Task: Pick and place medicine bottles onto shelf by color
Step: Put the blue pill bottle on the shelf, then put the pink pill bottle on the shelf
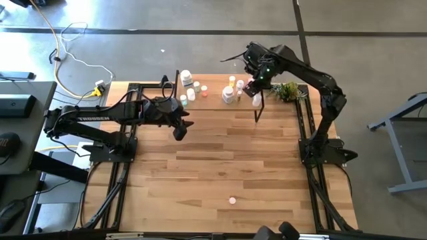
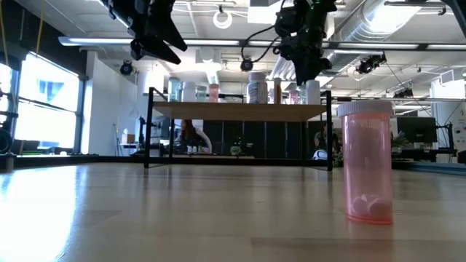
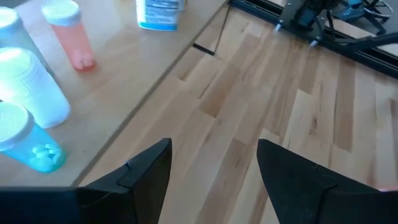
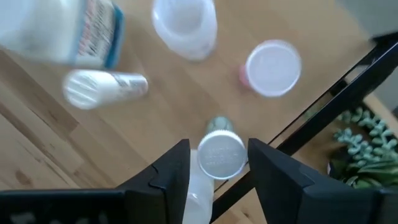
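The shelf [image 1: 213,100] stands at the table's far side with two clusters of medicine bottles on it, one at the left [image 1: 190,90] and one at the right [image 1: 233,90]. My right gripper [image 1: 255,92] is above the shelf's right end, shut on a white-capped bottle [image 4: 221,154]. My left gripper [image 1: 179,128] hangs open and empty over the table, just in front of the shelf's left part; the left wrist view shows its open fingers [image 3: 214,168]. A pink bottle [image 1: 232,199] stands alone on its base near the table's near edge; it looks large in the low view [image 2: 368,164]. My right gripper has the white-capped bottle's top end [image 4: 219,140] between its two fingers, coming from above and pointing down. The bottle is upright, and in the low view its base [image 2: 313,100] is hidden. The fingers hide the exact contact.
A small green plant [image 1: 287,90] stands right of the shelf. On the shelf near my right gripper are a pink-capped bottle [image 4: 273,68], a small bottle standing upright and a large labelled bottle [image 4: 59,31]. Bare tabletop [image 1: 220,160] lies in front of the shelf.
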### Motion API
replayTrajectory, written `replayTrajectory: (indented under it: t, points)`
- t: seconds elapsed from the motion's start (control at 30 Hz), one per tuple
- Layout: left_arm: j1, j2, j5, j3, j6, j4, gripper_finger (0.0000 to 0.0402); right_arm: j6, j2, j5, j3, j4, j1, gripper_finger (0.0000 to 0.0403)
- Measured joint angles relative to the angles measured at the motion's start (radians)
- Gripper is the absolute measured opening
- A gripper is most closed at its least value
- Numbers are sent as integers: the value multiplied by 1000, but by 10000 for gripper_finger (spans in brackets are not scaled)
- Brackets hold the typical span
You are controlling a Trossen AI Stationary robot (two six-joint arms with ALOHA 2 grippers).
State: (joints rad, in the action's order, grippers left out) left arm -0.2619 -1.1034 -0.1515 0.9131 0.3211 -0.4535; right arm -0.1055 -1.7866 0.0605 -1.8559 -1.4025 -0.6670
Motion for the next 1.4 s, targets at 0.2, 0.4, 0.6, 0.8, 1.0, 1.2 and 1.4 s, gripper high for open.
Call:
replayTrajectory:
  t: [0.2, 0.4, 0.6, 0.8, 1.0, 1.2, 1.4]
  points:
    - [4, 0, 48, 0, 1, -22, 250, -35, 0, 0, -116, -12, 0, 154]
    - [28, 0, 49, 0, -29, 38, 263, -86, 1, -2, -219, -36, 12, 154]
    - [110, -14, 49, 0, -108, 148, 264, -129, 1, -54, -276, -67, 67, 154]
    - [201, -76, 49, 0, -148, 276, 264, -193, 1, -87, -319, -115, 145, 154]
    - [269, -176, 54, 0, -185, 408, 264, -204, 1, -87, -367, -129, 217, 154]
    - [332, -275, 54, 0, -183, 526, 264, -204, 1, -133, -407, -128, 251, 154]
    - [400, -366, 54, 0, -212, 641, 264, -200, 1, -171, -416, -104, 258, 154]
